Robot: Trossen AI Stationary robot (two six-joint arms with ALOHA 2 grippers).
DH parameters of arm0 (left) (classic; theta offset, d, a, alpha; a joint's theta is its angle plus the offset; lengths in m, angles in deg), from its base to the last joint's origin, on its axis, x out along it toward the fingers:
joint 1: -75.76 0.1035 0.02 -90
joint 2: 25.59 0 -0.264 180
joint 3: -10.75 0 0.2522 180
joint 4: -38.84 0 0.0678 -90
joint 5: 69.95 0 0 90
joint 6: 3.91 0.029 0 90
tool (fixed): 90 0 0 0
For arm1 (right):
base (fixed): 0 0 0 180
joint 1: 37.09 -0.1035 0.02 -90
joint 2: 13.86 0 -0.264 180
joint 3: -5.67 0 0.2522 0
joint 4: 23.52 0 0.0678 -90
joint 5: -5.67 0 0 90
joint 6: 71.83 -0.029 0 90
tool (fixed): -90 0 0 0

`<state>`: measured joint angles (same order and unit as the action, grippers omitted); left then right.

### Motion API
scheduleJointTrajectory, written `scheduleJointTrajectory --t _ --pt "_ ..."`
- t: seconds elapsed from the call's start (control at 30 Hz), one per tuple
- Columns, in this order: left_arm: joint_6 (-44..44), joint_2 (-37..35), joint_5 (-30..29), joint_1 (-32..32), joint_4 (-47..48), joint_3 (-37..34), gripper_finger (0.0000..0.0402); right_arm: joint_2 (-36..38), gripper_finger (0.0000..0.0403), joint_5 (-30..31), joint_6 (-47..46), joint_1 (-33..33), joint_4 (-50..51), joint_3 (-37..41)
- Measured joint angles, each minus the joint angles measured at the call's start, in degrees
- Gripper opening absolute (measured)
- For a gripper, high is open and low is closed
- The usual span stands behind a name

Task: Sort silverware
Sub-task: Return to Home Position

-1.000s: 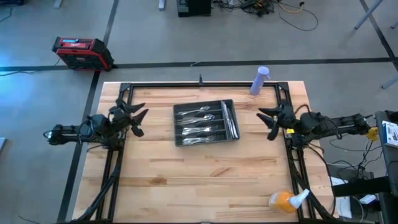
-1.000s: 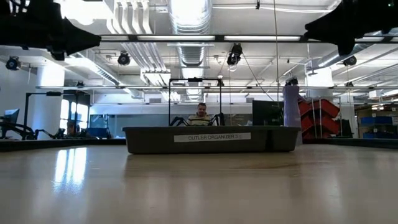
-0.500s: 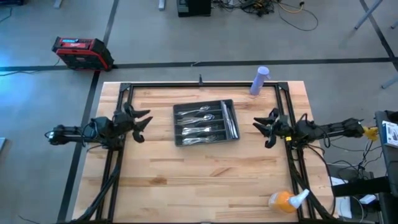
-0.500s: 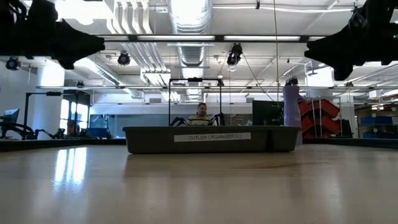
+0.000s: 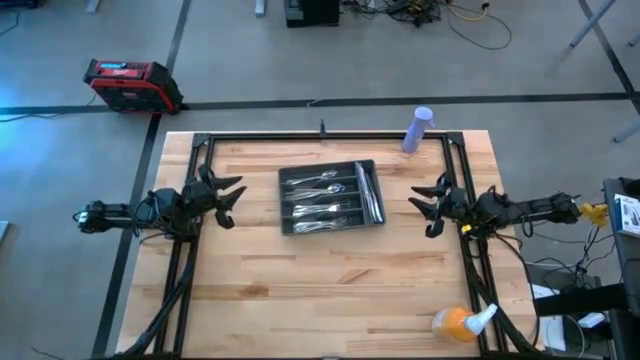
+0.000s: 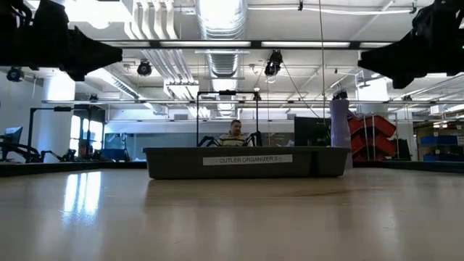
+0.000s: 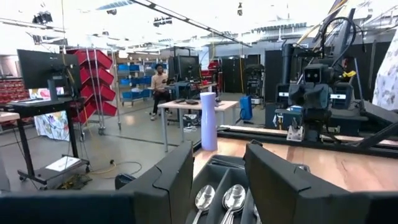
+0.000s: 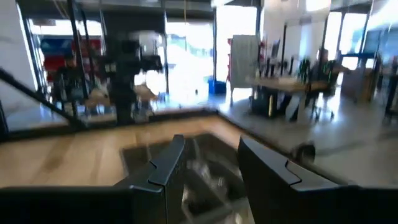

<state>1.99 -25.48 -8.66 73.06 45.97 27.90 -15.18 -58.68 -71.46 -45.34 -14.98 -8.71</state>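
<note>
Wood bench (image 5: 330,285) carries dark grey tray (image 5: 283,200) at centre. The silverware (image 5: 330,200) lies inside, grouped by compartment, with long straight pieces in the slot on the right-arm side; single pieces too small to count. Off tray's left hovers left pincer (image 5: 232,200), fingers spread wide, empty. Off tray's right hovers right pincer (image 5: 420,212), equally agape, nothing held. Low view: tray wall hides all silverware; both pincers dark shapes cut off at upper corners. Left wrist view: only spoon bowls (image 7: 215,199) show between fingers. Right wrist view: tray contents hard to make out.
</note>
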Motion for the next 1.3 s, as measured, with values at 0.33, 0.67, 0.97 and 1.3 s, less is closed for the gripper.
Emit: scheduleJointTrajectory --t 0.33,0.67,0.97,1.3 --pt "-1.2 0.0 -0.7 0.0 -2.6 -2.9 0.0122 -7.7 0.0101 -0.6 -6.6 0.0 1.5 0.0" --pt "-3.6 -0.1 0.0 0.0 -1.2 -2.9 0.0129 -8.2 0.0085 -6.8 -3.0 -0.1 -4.0 -0.3" --pt "-0.2 0.0 1.6 -0.1 -2.0 -2.9 0.0127 1.3 0.0069 -22.1 2.1 -0.1 -0.5 -0.5" --pt "-0.5 -0.1 11.8 -0.1 -2.3 -2.9 0.0123 1.3 0.0052 -23.5 2.7 0.0 2.0 -1.6"
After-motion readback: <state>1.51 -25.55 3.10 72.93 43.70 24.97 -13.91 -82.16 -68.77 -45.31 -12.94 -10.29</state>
